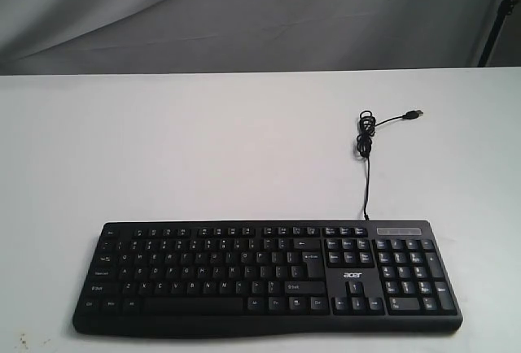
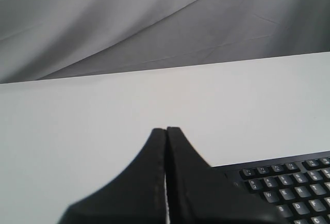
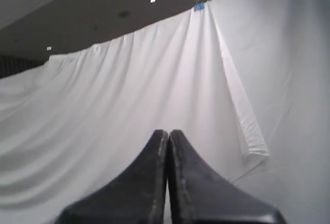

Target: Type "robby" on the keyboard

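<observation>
The wide black keyboard (image 1: 269,276) with white legends and an acer logo lies flat along the near edge of the white table (image 1: 203,141). Its thin black cable (image 1: 368,137) runs away from it to a loose USB plug. Neither arm shows in the exterior view. In the left wrist view my left gripper (image 2: 166,130) is shut with nothing between its fingers, off the keyboard's (image 2: 289,188) left end. My right gripper (image 3: 168,131) is shut too and empty, and its view shows only the white backdrop cloth and the dark ceiling above it.
A grey-white cloth backdrop (image 1: 244,11) hangs behind the table's far edge. A dark stand leg (image 1: 498,19) shows at the far right. The coiled cable and plug (image 1: 415,114) lie on the table behind the number pad.
</observation>
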Motion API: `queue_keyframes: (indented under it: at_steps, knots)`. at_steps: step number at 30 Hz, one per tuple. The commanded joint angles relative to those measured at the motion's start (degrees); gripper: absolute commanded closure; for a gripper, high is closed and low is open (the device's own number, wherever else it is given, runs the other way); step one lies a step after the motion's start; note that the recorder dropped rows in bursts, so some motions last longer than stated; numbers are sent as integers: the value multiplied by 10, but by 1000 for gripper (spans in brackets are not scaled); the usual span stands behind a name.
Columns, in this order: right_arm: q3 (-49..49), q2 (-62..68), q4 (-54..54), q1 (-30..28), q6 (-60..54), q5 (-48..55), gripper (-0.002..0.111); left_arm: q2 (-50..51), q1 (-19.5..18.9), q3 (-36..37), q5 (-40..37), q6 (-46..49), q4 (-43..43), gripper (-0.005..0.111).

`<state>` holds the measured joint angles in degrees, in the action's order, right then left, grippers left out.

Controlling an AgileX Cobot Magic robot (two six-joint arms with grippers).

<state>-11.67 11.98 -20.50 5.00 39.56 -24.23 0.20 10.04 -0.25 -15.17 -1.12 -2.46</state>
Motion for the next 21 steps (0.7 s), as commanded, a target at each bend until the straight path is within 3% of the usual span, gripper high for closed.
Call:
queue_keyframes:
  at_steps: [1,4,8,13,15,16,21]
  knots:
    - [-137,176,-179,-4,72,22,108,-2,3,2,3,-2,-3,107]
    - [-241,288,-346,-3,102,26,108,-2,3,2,3,-2,-3,107]
    - [-371,403,-466,-3,110,67,108,-2,3,2,3,-2,-3,107]
    - [-513,503,-484,34,106,387,108,-2,3,2,3,-2,-3,107]
    - [-582,542,-419,56,45,521,108,-2,3,2,3,-2,-3,107]
    - [-618,564,-342,62,-40,564,108,-2,3,2,3,-2,-3,107]
    - [-736,667,210,62,-563,672,108,-2,3,2,3,-2,-3,107]
